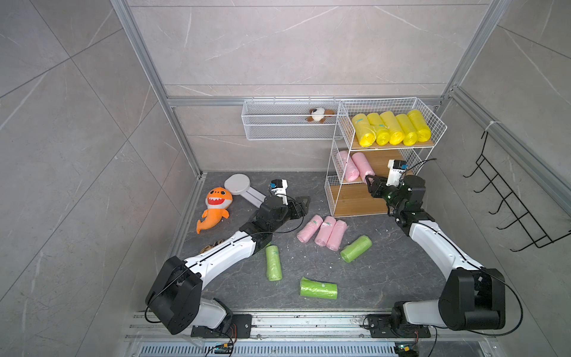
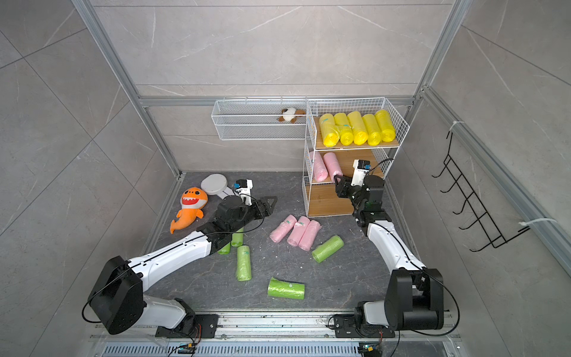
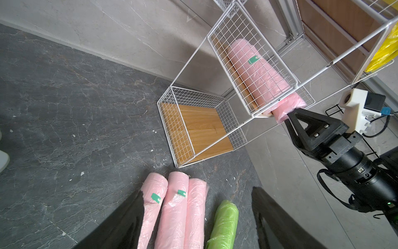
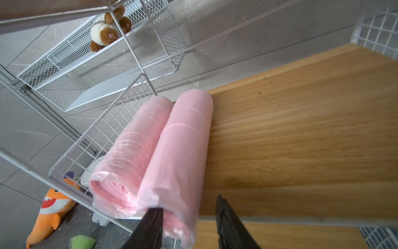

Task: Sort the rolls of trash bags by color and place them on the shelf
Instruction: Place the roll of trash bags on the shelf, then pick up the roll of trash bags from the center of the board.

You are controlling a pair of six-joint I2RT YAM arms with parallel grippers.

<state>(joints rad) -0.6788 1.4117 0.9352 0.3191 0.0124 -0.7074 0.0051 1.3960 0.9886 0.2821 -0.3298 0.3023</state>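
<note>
Pink roll [image 4: 183,140] end between right pincer [image 4: 189,202] jaws, shelf [image 4: 301,129] mid-tier.

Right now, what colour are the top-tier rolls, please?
Yellow rolls, clearest in a top view.

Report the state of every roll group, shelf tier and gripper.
yellow rolls, five lying on the top tier.
shelved pink rolls, two lying side by side on the middle tier.
loose pink rolls, three lying together on the floor.
green rolls, scattered lying on the floor.
bottom tier, bare.
left gripper, open, empty.
right gripper, open, astride a shelved pink roll's front end.
</note>
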